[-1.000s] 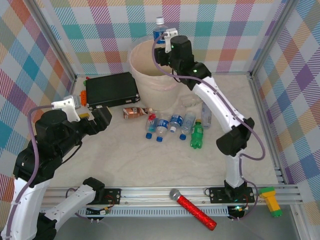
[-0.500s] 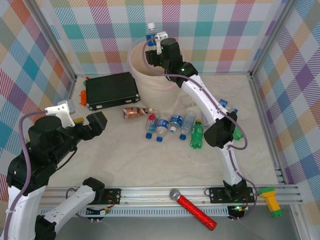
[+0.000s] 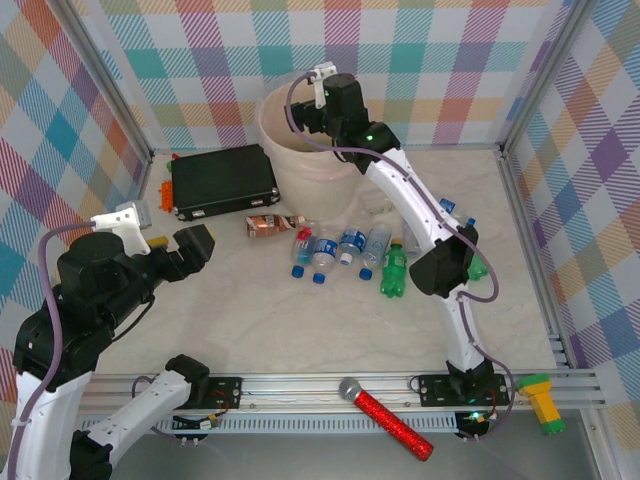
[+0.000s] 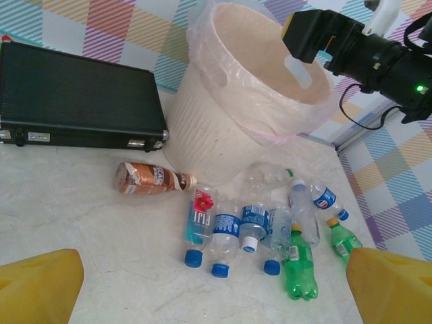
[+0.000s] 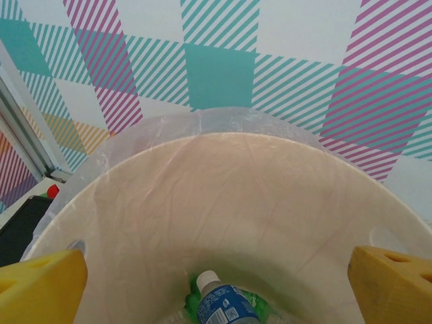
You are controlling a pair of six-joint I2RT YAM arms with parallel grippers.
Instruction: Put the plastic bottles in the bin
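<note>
The bin [image 3: 300, 168] stands at the back, its liner draped over the rim [image 4: 223, 64]. My right gripper [image 3: 312, 108] hovers over its mouth, open and holding nothing [image 5: 216, 283]. Down inside the bin [image 5: 223, 196] a blue-labelled white-capped bottle [image 5: 226, 307] lies on a green bottle [image 5: 194, 297]. Several plastic bottles lie in front of the bin: a brown one [image 4: 148, 178], a Fiji one [image 4: 200, 219], clear blue-capped ones [image 4: 255, 221] and two green ones [image 4: 297, 260]. My left gripper [image 3: 195, 243] hangs open above the table's left side, well short of them [image 4: 216, 290].
A black rectangular case [image 3: 222, 180] lies left of the bin, touching nothing [image 4: 74, 94]. A red glittery microphone [image 3: 385, 410] rests on the front rail, and a yellow-green block [image 3: 542, 398] sits at the rail's right end. Checked walls enclose the table.
The white-capped bottle that my right gripper held over the bin has left the fingers and now lies inside it. My left arm drew back to the left, then stayed still.
</note>
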